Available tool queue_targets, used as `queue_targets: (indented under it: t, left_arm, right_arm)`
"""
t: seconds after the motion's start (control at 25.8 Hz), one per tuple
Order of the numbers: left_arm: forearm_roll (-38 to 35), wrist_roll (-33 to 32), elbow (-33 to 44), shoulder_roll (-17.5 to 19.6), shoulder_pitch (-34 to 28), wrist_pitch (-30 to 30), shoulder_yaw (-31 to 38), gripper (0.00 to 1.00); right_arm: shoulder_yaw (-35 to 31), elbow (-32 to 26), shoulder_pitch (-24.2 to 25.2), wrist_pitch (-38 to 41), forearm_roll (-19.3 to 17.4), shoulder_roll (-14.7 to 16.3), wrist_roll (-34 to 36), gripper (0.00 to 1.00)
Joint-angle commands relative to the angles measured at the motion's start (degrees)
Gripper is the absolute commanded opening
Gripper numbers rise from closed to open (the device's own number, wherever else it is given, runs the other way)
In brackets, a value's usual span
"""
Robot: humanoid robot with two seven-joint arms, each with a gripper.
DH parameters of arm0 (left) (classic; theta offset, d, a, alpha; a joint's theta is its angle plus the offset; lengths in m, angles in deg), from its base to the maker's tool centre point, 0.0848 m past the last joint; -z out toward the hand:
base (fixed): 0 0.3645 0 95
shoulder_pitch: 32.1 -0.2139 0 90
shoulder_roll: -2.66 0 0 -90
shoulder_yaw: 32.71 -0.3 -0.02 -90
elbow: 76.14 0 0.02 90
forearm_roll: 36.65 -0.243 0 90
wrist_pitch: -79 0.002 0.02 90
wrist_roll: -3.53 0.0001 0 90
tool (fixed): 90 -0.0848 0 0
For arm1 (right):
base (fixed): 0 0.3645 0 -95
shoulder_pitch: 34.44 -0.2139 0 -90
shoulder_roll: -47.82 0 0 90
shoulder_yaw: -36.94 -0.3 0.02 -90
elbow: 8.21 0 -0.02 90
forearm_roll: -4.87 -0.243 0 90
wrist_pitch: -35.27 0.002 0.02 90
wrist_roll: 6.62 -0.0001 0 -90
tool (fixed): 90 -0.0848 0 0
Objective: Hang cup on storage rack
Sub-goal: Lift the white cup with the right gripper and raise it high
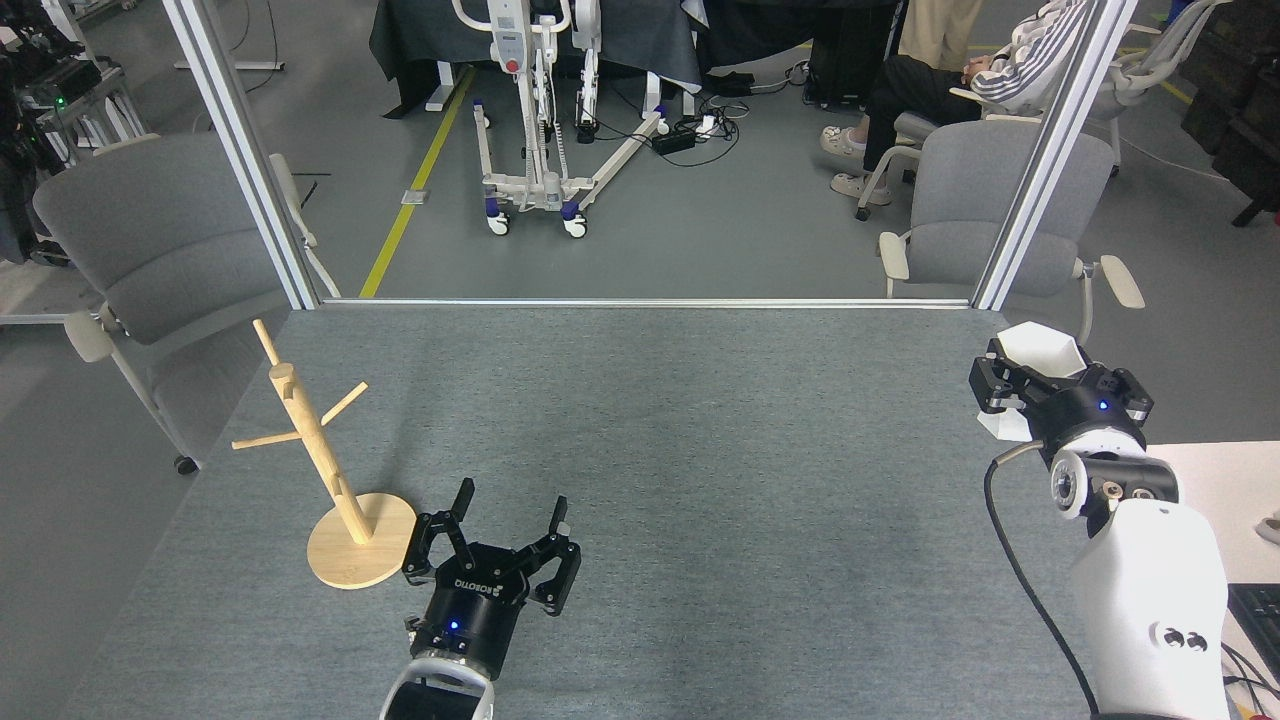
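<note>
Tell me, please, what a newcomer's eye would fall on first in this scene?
Probably the white faceted cup, held off the grey table at the far right edge by the right gripper. Next, the wooden mug tree standing at the near left, its pegs bare. Beside its base hovers the left gripper, its fingers spread open.

Grey felt-topped table [640, 420] framed by two slanted aluminium posts [235, 150] at its far corners, grey padded chairs [150, 250] just outside each. Beyond the table: grey floor with a yellow line [415, 185], a white wheeled lift stand [535, 120], tangled cables [700, 125], and a seated person [960, 70] far right. White desk with mouse [1275, 525] and keyboard [1258, 615] right of the table.
</note>
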Motion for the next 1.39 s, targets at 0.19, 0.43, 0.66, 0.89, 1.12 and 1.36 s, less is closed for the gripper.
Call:
queue_targets:
  t: [0.19, 0.43, 0.66, 0.89, 1.12, 1.36]
  left_arm:
    - [-8.2, 0.8, -4.3, 0.3, 4.3, -2.7, -9.4, 0.99]
    - [-8.8, 0.7, -14.8, 0.0, 12.9, -5.1, -10.2, 0.99]
    - [-8.9, 0.6, -18.4, -1.3, 17.4, -4.8, -13.2, 0.99]
    - [-8.9, 0.8, -18.5, -1.0, 16.7, -4.7, -13.2, 0.99]
    - [-8.9, 0.8, -18.3, -0.7, 16.6, -3.4, -13.2, 0.99]
    - [-8.9, 0.8, -18.0, -0.5, 16.5, -3.3, -13.2, 0.99]
  right_arm:
    - [0.4, -7.4, 0.2, 12.2, -8.3, -3.7, -4.5, 0.0]
    - [-0.3, -6.9, -1.5, 31.2, -24.7, -1.1, -5.0, 0.0]
    - [-1.9, -6.1, -3.4, 41.4, -47.4, 0.8, -22.8, 0.0]
    - [-1.3, -3.8, -3.4, 41.4, -62.8, 2.7, -32.2, 0.0]
    - [-0.2, -0.9, -3.4, 41.4, -62.7, 2.6, -31.9, 0.0]
    - [1.3, -4.2, -3.5, 41.4, -54.2, 0.5, -31.3, 0.0]
